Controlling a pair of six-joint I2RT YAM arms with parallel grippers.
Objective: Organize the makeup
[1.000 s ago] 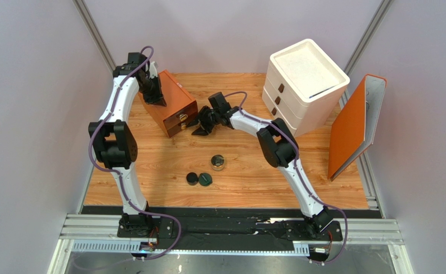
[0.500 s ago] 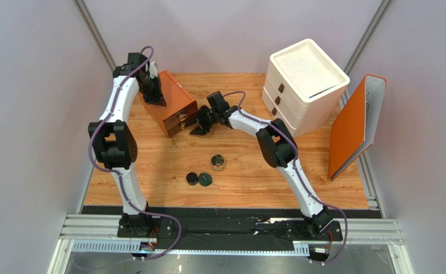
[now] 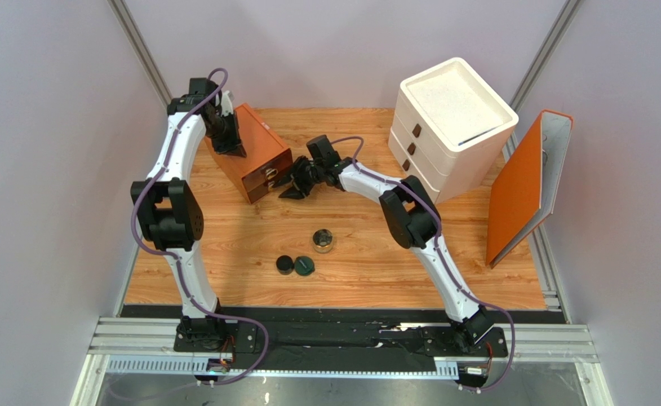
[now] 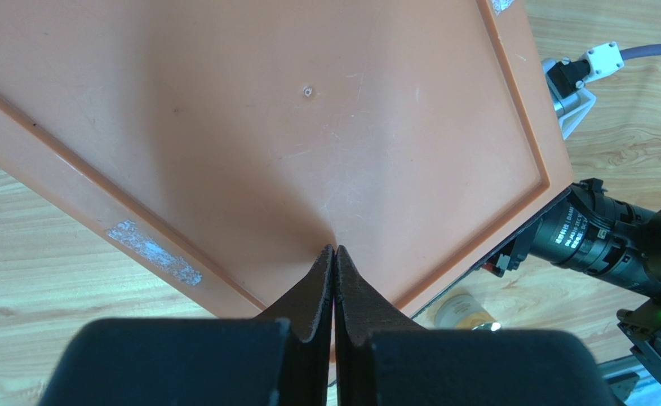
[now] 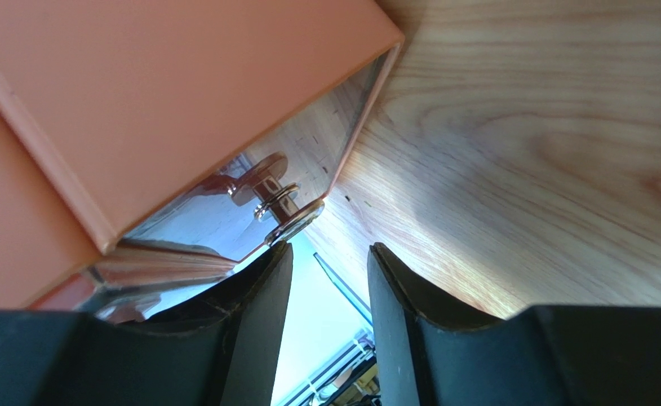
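Observation:
On the wood table lie a gold-rimmed round jar [image 3: 323,241], a black compact [image 3: 285,265] and a dark green compact [image 3: 305,266], all apart from both grippers. My left gripper [image 3: 230,149] is shut, its tips [image 4: 334,252] pressed on the top of the orange drawer box [image 3: 256,154]. The round jar shows just past the box's front edge. My right gripper [image 3: 295,189] is open at the box's mirrored drawer front. Its metal knob [image 5: 276,203] sits just beyond the left fingertip [image 5: 267,269], with nothing between the fingers.
A white drawer unit [image 3: 448,125] stands at the back right. An orange binder [image 3: 528,184] leans at the table's right edge. The right arm's wrist [image 4: 606,247] is close beside the orange box's front corner.
My right gripper has crept a little left toward the drawer front and its fingers have narrowed slightly. The left arm and the makeup on the table have not moved.

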